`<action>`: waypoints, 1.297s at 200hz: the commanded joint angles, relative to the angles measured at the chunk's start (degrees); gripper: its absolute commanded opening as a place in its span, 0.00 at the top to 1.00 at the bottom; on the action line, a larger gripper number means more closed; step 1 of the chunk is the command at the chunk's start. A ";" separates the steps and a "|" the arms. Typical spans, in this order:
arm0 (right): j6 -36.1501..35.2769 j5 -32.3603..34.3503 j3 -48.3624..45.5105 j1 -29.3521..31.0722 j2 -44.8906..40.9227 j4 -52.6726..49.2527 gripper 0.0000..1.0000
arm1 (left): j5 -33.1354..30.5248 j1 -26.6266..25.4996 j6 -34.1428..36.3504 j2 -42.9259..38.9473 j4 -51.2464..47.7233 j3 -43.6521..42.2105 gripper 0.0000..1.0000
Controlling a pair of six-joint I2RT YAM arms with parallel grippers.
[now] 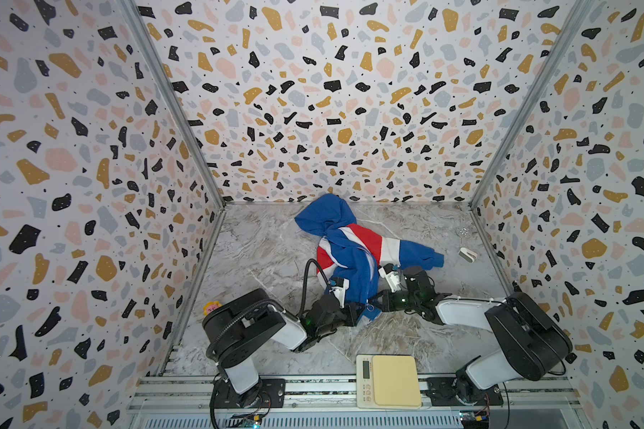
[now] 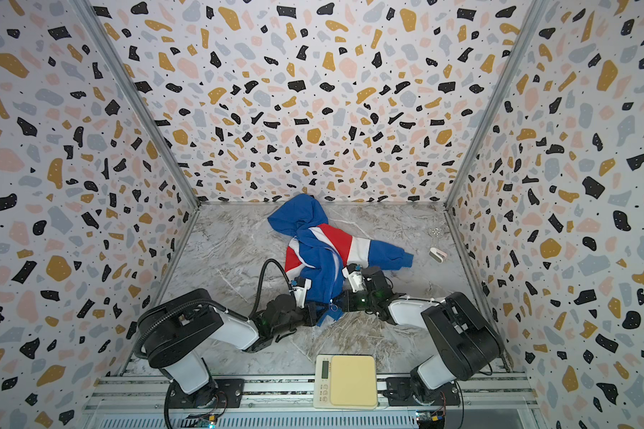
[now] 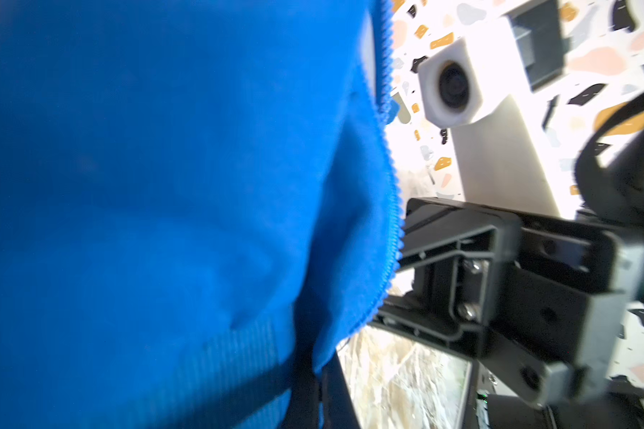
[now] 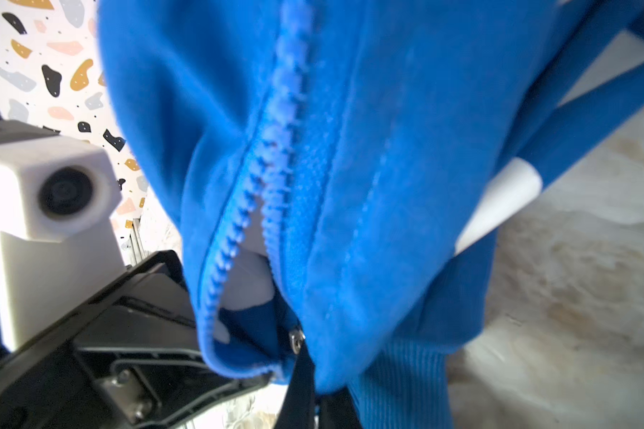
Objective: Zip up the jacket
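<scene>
Right up front sits a cream kitchen scale point(image 1: 396, 380) at the near edge, and beyond it, the action. The jacket point(image 1: 350, 241) lies mid-surface point(image 1: 268, 245), blue hood toward the back wall, one sleeve flung out to the right, red and white bands across the chest. Both arms meet at its near hem, which is lifted off the marble. The left gripper point(image 1: 356, 315) comes in from the left, jaws closed tight on the ribbed blue hem; the left wrist view shows its black fingers point(image 3: 305, 393) pinching that ribbing. The right gripper point(image 1: 379, 299) reaches in from the right, jaws likewise clamped on the hem, just beside the metal zipper slider point(image 4: 296, 338). And look at the zipper point(image 4: 261, 178): teeth parted near the hem with pale lining showing in the gap, seemingly joined further along, though blur makes that hard to call.
</scene>
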 commanded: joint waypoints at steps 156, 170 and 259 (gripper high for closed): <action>-10.05 10.38 0.67 3.36 -23.90 -13.42 1.00 | -3.38 -0.09 2.01 -7.99 16.09 -3.43 1.00; -9.94 9.97 0.43 2.97 -23.42 -13.37 1.00 | -3.39 0.02 0.50 -8.02 16.52 -3.68 1.00; -3.49 -0.84 -2.13 -2.75 -20.68 -6.70 0.81 | -5.07 0.07 1.25 -9.85 11.58 -4.66 1.00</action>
